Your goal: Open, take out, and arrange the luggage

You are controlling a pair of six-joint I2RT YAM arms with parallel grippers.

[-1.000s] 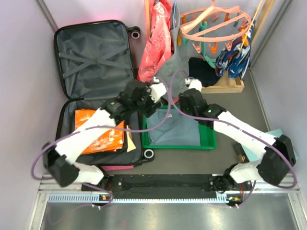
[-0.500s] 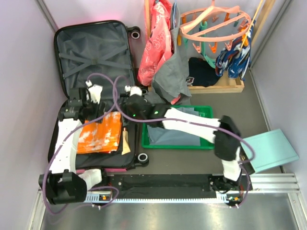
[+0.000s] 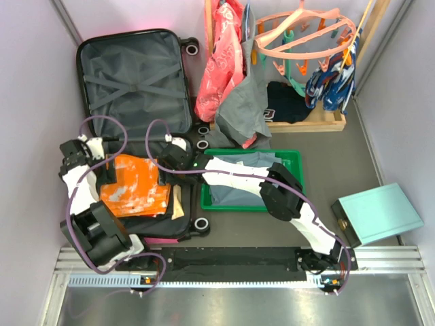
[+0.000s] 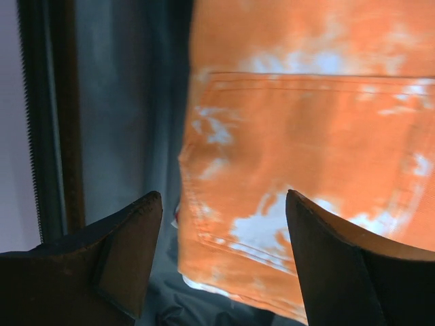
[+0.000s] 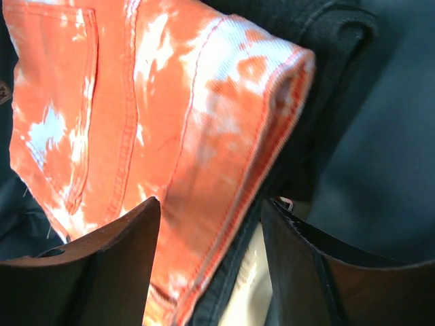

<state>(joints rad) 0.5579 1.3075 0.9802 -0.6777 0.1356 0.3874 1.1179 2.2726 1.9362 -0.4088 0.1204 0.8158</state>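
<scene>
Now left gripper (image 4: pixel 223 204) and right gripper (image 5: pixel 211 204) gape apart over the orange garment (image 3: pixel 132 187) inside the luggage (image 3: pixel 136 75).

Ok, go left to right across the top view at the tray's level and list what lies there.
Orange tie-dye garment, lying in the luggage → green tray → pale teal box.
</scene>
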